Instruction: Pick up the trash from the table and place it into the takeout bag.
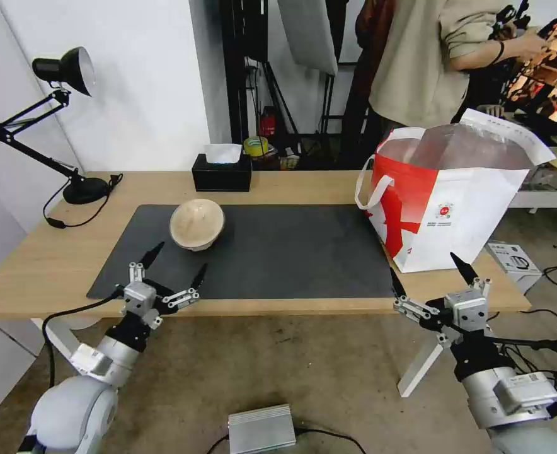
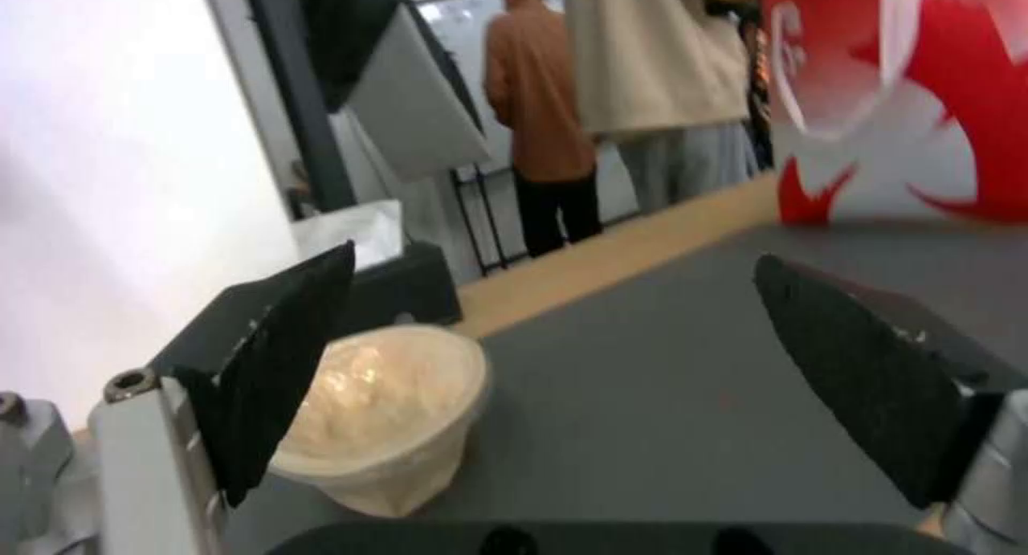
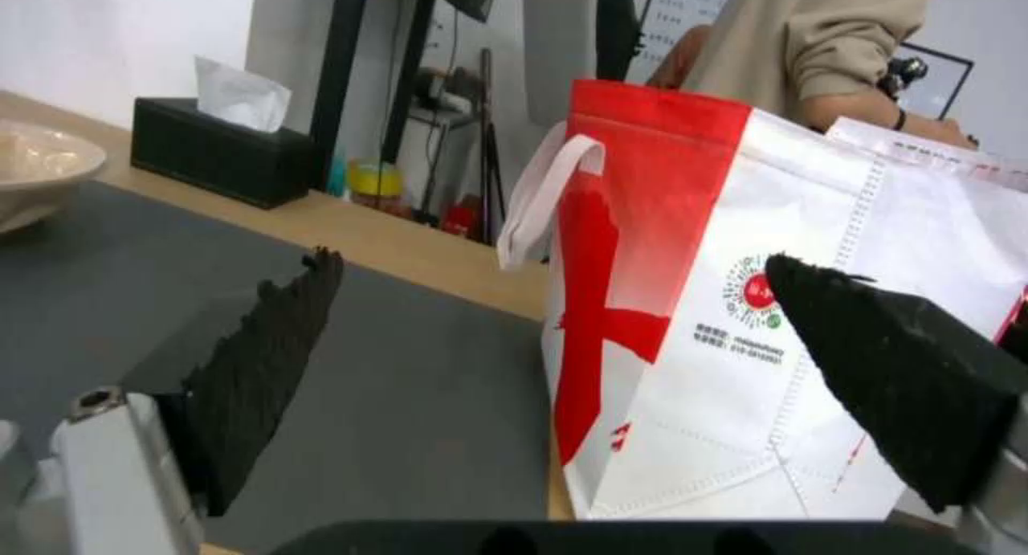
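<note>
A beige-tan bowl of trash sits on the left part of the dark grey mat that covers the light-wood table. My left gripper hovers open over the mat's front left corner, just short of the bowl, with nothing between its fingers. The red-and-white takeout bag stands upright at the table's right end with its foil-lined mouth open. My right gripper is open and empty at the front edge, close before the bag.
A black tissue box stands at the table's back edge behind the bowl. A black desk lamp with its cable occupies the back left corner. A grey metal box lies on the floor in front.
</note>
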